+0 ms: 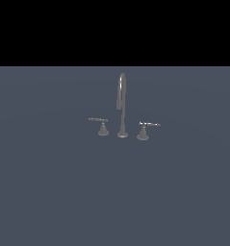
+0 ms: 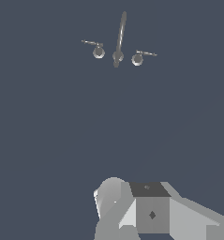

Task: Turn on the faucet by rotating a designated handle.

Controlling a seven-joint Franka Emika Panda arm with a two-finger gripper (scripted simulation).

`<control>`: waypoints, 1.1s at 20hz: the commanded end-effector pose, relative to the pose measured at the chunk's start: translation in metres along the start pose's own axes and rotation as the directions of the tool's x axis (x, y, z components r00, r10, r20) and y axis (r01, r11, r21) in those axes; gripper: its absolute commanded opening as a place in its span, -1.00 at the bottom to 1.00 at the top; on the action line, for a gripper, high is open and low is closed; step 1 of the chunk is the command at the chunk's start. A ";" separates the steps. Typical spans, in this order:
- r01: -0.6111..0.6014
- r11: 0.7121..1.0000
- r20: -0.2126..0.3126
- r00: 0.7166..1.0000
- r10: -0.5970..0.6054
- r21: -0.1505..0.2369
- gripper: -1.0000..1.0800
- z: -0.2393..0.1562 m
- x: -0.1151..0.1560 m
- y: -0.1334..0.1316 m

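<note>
The faucet stands on the flat grey-blue surface, a tall gooseneck spout on a round base between two low lever handles. The handle is the smaller, darker one at the exterior view's left, its lever pointing left. Its twin, with whitish highlights, is at the right. In the wrist view the faucet, the handle and the twin look small and far off. Only blocky grey parts of my gripper show there, well away from the faucet. Its fingers cannot be made out. The arm does not show in the exterior view.
The grey-blue surface stretches all around the faucet. A black band fills the top of the exterior view.
</note>
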State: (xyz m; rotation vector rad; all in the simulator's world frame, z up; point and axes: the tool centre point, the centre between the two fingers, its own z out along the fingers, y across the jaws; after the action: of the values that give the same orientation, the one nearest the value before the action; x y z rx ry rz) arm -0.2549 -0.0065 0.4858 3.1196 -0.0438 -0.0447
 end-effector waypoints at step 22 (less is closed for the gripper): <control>-0.041 0.998 -0.002 0.999 0.041 0.050 -1.00 0.004 0.027 -0.001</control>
State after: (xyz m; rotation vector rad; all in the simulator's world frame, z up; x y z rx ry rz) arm -0.2325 -0.0067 0.4825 3.1620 -0.0904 -0.0358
